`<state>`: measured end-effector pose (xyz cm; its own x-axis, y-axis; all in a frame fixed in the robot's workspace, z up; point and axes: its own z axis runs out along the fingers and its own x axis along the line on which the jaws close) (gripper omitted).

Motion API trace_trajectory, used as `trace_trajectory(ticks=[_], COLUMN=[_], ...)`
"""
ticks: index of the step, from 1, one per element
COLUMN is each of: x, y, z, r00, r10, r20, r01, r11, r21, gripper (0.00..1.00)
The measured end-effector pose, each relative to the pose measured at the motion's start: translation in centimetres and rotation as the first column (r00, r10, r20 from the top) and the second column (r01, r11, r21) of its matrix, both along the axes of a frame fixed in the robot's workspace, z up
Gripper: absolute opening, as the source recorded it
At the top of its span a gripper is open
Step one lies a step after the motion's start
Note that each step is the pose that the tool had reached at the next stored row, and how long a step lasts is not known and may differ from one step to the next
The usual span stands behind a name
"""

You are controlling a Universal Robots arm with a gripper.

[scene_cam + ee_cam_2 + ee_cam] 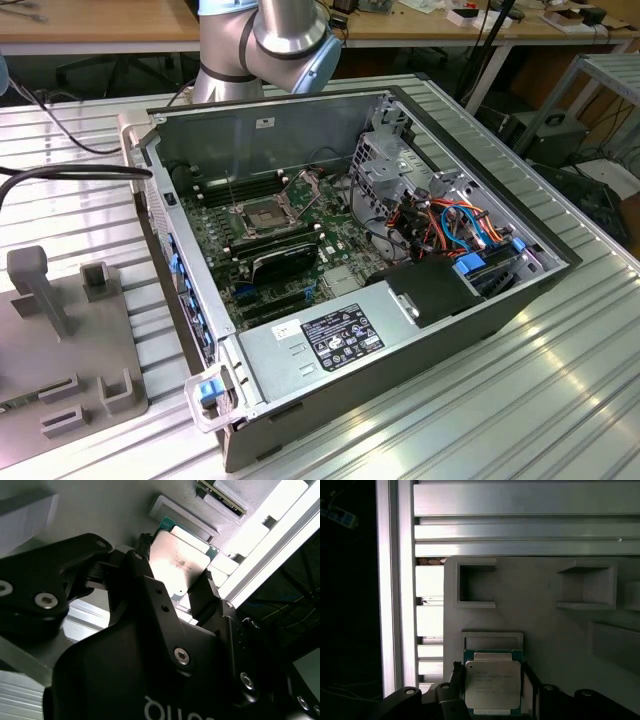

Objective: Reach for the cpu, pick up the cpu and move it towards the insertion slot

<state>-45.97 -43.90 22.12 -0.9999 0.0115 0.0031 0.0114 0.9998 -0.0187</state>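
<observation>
A ribbed aluminium desk [500, 400] carries everything. In both wrist views, the black pincer [493, 676] is pinching the cpu [492, 686] by two opposite edges, its pale lid facing the cameras. Just behind the chip lie a raised frame [492, 639] and the grey fixture plate [545, 630]. In the exterior view, the insertion slot [262, 212] sits on the motherboard inside the open computer case [250, 130], well apart from that plate.

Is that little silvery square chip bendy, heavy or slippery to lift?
Probably stiff: the cpu is a flat slab with a metal-looking lid. Likely light, being thin and small. Its top glares in the second wrist view, so it may be slippery.
</observation>
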Motion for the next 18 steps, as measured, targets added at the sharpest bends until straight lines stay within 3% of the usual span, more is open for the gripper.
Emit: trace_trajectory(ticks=[18], x=[0.00], y=[0.00], z=[2.36], r00=[1.0000], r10=[0.000], r20=[-0.0007], r01=[0.000], r11=[1.0000], r21=[0.0001], gripper=[0.55])
